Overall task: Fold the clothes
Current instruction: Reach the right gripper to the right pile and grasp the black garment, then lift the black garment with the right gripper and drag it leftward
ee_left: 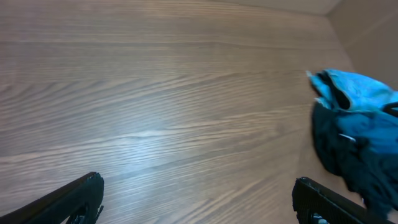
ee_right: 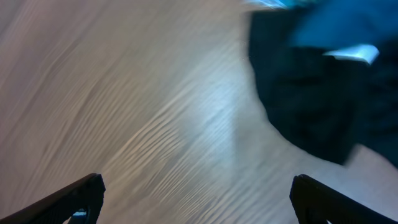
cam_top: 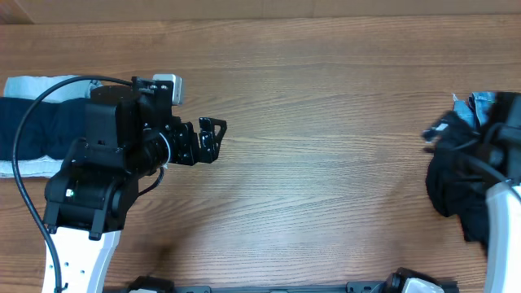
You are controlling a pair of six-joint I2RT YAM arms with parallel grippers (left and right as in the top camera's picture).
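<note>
A navy garment [cam_top: 32, 130] is laid at the left edge, black clothes [cam_top: 452, 183] are heaped at right; the left claw [cam_top: 217, 140] is spread.

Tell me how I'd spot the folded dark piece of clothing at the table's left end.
Start at the wooden table and go to its left edge, behind the left arm. There the dark navy garment lies folded on top of a pale blue one. Unlike the crumpled black pile at the right edge, it is tidy.
</note>
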